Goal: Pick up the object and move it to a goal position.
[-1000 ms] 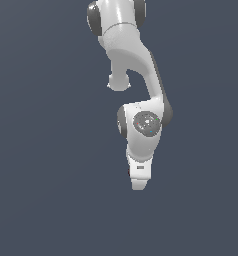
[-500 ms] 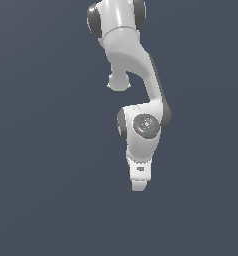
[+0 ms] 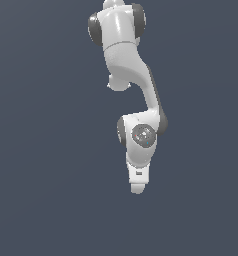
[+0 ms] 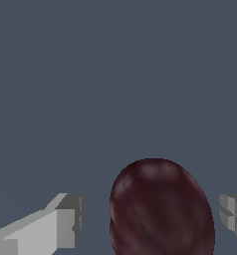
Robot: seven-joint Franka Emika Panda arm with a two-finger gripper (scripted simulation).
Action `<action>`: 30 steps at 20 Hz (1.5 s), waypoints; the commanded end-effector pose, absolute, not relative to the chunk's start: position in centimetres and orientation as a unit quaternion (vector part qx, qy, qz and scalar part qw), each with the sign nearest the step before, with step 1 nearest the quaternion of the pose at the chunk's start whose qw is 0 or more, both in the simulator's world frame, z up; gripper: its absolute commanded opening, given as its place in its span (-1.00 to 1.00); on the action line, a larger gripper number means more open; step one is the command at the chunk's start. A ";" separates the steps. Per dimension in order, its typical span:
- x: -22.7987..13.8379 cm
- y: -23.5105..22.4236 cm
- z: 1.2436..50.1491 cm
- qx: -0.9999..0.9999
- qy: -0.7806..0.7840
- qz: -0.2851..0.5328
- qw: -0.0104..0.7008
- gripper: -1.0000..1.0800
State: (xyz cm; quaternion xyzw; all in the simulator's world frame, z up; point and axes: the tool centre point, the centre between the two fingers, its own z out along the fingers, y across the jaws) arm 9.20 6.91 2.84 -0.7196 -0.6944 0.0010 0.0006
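Wrist view: the dark maroon ball [image 4: 161,208] sits between the two fingers [image 4: 65,221] of the gripper [image 4: 153,219], with a clear gap on each side; jaws spread wide, touching nothing. Exterior view: the white arm [image 3: 136,100] points downward over the plain grey-blue surface [image 3: 41,150]; the ball is hidden there

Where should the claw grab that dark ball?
Probably across its widest middle, one finger on each flank. The ball is smooth and rounded with no handle, and already sits between the open gripper, gaps showing on both sides, so closing squarely seems best.
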 end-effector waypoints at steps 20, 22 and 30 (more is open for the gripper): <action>8.9 7.1 3.8 -0.720 -0.694 0.000 0.000 -1.00; 8.7 7.2 4.5 -0.720 -0.694 0.000 0.000 -1.00; 6.8 7.9 9.3 -0.720 -0.694 0.001 -0.001 -1.00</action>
